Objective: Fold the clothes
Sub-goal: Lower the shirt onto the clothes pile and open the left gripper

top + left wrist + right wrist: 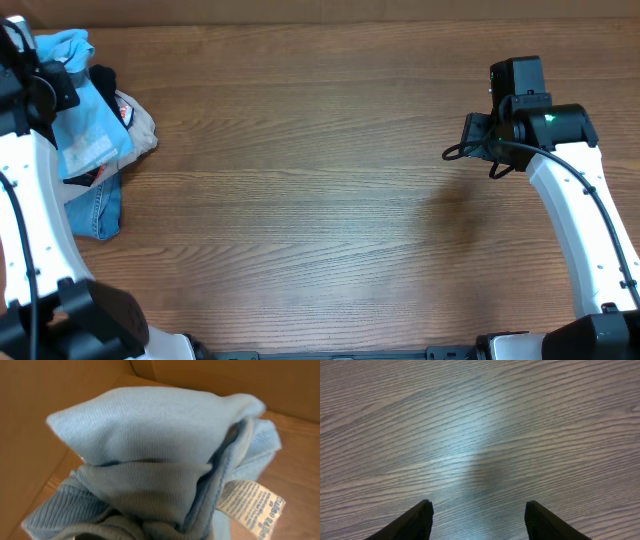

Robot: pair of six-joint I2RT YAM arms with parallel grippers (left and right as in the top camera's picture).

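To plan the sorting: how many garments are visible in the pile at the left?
4: sky-blue T-shirt at the far end, black garment beside it, beige garment rightmost, blue jeans nearest the robot. Others may lie hidden underneath.

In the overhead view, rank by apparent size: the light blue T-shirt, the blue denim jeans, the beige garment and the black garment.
1. Light sky-blue cotton T-shirt
2. Blue denim jeans
3. Beige garment
4. Black garment
All overlap in one pile, so only exposed parts count.
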